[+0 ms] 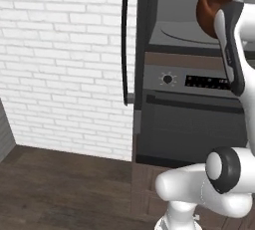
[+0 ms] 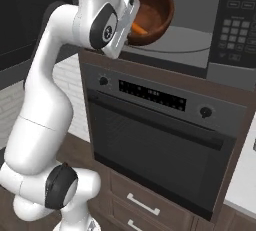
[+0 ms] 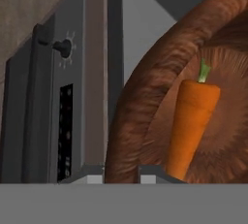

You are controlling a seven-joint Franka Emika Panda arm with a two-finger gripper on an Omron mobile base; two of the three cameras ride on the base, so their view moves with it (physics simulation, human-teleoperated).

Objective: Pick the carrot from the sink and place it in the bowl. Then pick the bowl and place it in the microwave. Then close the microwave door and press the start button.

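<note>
My gripper [image 3: 121, 172] is shut on the rim of the reddish-brown bowl [image 2: 156, 11], holding it tilted at the mouth of the microwave [image 2: 192, 5]. The bowl [image 1: 213, 4] hangs just above the round turntable plate [image 2: 175, 46]. The orange carrot [image 3: 193, 123] lies inside the bowl [image 3: 140, 106], its green end pointing away from my fingers; the carrot [image 2: 139, 29] also shows beside my white hand [image 2: 121, 19]. The microwave door [image 1: 145, 35] stands swung open to the left, edge-on, with its long dark handle [image 1: 124, 40]. The sink is out of view.
The microwave keypad panel [image 2: 235, 22] sits right of the opening. Below is the oven [image 2: 160, 140] with knobs, display and bar handle, then drawers [image 2: 145, 205]. A white brick wall [image 1: 60, 59] and dark wood floor [image 1: 60, 184] lie to the left.
</note>
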